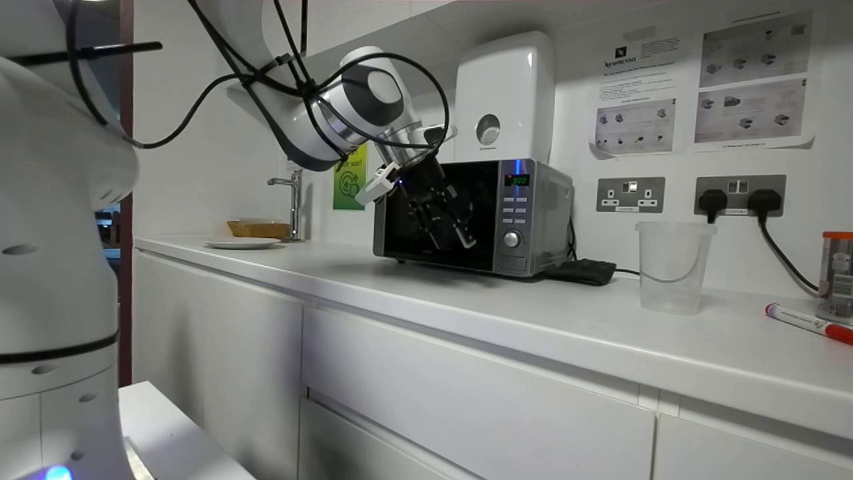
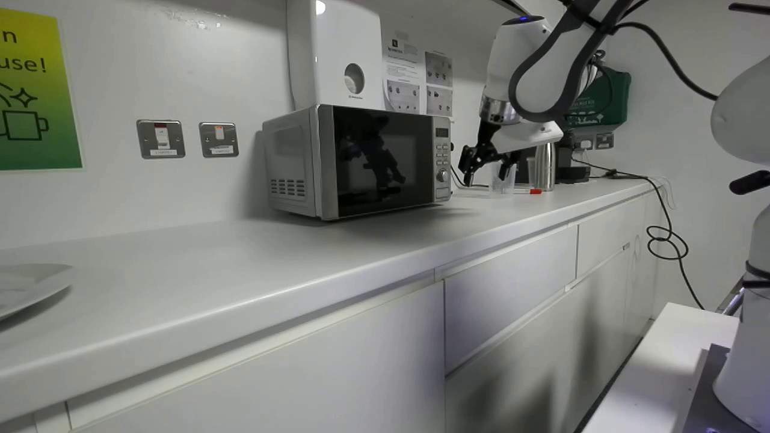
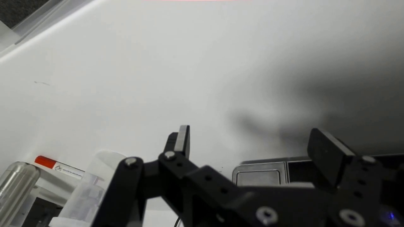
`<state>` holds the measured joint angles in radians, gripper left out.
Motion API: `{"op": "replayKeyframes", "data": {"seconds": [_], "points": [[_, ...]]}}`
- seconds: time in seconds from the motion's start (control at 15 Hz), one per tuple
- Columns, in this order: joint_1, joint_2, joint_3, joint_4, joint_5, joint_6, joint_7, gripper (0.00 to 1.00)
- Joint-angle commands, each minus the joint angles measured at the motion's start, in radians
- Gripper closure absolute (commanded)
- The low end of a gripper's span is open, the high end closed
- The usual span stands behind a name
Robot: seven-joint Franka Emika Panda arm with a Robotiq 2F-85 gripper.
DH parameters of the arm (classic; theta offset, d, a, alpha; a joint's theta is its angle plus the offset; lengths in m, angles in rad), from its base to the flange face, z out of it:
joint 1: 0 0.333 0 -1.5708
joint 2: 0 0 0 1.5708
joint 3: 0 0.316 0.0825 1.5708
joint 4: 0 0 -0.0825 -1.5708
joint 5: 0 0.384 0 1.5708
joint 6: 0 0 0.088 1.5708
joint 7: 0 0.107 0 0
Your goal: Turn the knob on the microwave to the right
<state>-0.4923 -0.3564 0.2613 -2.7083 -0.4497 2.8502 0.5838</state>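
The silver-grey microwave (image 1: 552, 213) stands on the counter with its dark glass door shut; it also shows in an exterior view (image 2: 292, 162). Its round silver knob (image 1: 512, 239) sits low on the control panel and also shows in an exterior view (image 2: 443, 175). Above the knob are buttons and a lit green display. My gripper (image 1: 455, 243) hangs in front of the microwave, apart from the knob, fingers pointing down; it is also in an exterior view (image 2: 486, 177). In the wrist view the gripper (image 3: 249, 135) is open and empty. The microwave's lower panel corner (image 3: 260, 177) shows behind it; the knob is hidden there.
A clear plastic tub (image 1: 673, 273) and a red-capped marker (image 1: 810, 324) lie to the microwave's panel side. A metal flask (image 2: 545, 167) stands beyond them. A white plate (image 1: 243, 244) is by the tap (image 1: 295, 203). A white dispenser (image 1: 506, 100) hangs above the microwave.
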Motion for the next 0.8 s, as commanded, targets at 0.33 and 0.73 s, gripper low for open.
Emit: {"op": "replayKeyframes", "data": {"seconds": [0.33,0.73], "points": [[-0.173,0.158,0.100,0.120,-0.183,0.107,0.162,0.00],[-0.198,0.277,0.102,0.198,-0.202,0.181,0.193,0.00]]}}
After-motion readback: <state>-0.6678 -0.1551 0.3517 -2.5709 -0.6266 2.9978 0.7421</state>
